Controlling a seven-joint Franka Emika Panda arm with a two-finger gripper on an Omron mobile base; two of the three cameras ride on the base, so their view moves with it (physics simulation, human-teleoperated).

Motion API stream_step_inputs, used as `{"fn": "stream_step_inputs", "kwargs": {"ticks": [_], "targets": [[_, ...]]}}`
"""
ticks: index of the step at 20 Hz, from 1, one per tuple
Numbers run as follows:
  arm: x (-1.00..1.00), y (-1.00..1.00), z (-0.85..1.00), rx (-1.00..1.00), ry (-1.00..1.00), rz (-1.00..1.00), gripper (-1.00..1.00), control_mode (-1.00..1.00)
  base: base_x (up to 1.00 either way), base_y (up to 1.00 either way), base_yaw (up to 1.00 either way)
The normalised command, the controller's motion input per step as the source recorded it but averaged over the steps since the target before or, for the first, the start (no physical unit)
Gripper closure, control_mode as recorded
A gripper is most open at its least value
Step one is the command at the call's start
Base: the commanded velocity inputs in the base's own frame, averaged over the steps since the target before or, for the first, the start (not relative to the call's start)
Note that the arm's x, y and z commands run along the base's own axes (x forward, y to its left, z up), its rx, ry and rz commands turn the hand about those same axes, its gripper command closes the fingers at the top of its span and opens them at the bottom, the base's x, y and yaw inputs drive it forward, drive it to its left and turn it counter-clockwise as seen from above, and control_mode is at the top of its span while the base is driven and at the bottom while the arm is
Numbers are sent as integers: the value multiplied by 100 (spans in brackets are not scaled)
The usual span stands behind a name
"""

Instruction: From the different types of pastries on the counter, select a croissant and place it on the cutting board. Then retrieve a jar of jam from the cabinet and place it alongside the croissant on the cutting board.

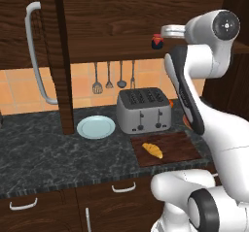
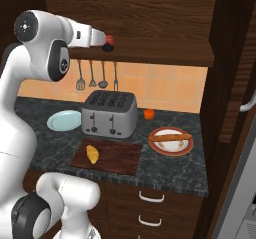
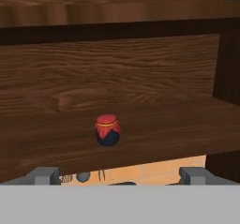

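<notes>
In the hand view we look straight along our end effector (image 3: 117, 178) at the jar of jam (image 3: 108, 130), which stands upright on the open shelf of the cabinet (image 3: 140, 78), a little ahead of us at about 12 o'clock, a touch toward 11. Our fingertips (image 3: 44, 175) stand spread as wide as they go and hold nothing; the jar sits between their lines but apart from them, so we judge the coming move to be a straight reach forward before closing.

The jar is squat and rounded, dark-bodied with a red cloth-like cap tied by a yellowish band; its axis is vertical, so a side grasp should fit. The shelf is dark brown wood with visible grain.

In the left base view the croissant (image 1: 152, 150), a small golden crescent, already lies on the cutting board (image 1: 180, 146), a flat reddish-brown wooden rectangle on the dark marbled counter (image 1: 44, 153), in front of the metal toaster (image 1: 143, 110). The stick-shaped pastry (image 2: 170, 137) rests on a plate (image 2: 171, 147) at the board's 3 o'clock in the right base view.
</notes>
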Motion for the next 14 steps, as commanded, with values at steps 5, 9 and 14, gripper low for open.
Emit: {"fn": "stream_step_inputs", "kwargs": {"ticks": [5, 9, 14], "targets": [[-5, 7, -35, 0, 0, 0, -100, -100, 0, 0, 0], [13, 1, -44, 0, 0, 0, -100, -100, 0, 0, 0], [-5, 2, 44, -3, 3, 2, -100, -100, 0, 0, 0]]}}
